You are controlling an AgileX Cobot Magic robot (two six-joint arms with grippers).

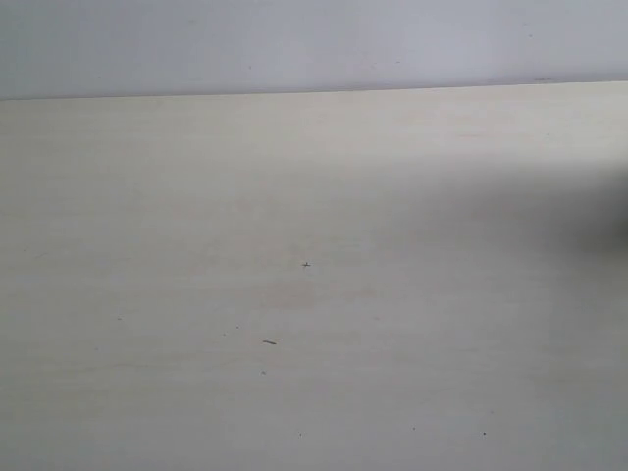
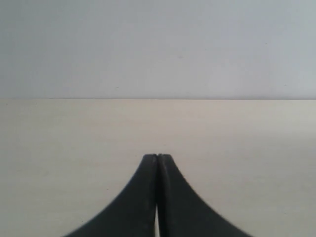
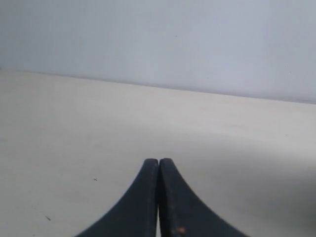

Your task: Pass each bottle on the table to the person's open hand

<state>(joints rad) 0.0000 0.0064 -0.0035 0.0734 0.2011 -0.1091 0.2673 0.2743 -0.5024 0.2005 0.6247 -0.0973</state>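
Observation:
The pale beige table (image 1: 294, 196) fills the exterior view, bare apart from a few tiny dark specks. No bottles and no person's open hand show in any view. My left gripper (image 2: 157, 156) is shut, its two black fingertips pressed together with nothing between them, well above the table (image 2: 74, 138). My right gripper (image 3: 158, 160) is likewise shut and empty above the table (image 3: 74, 128). Neither arm appears in the exterior view.
A plain grey-white wall (image 1: 294, 44) rises behind the table's far edge. A soft shadow darkens the tabletop at the right side of the exterior view.

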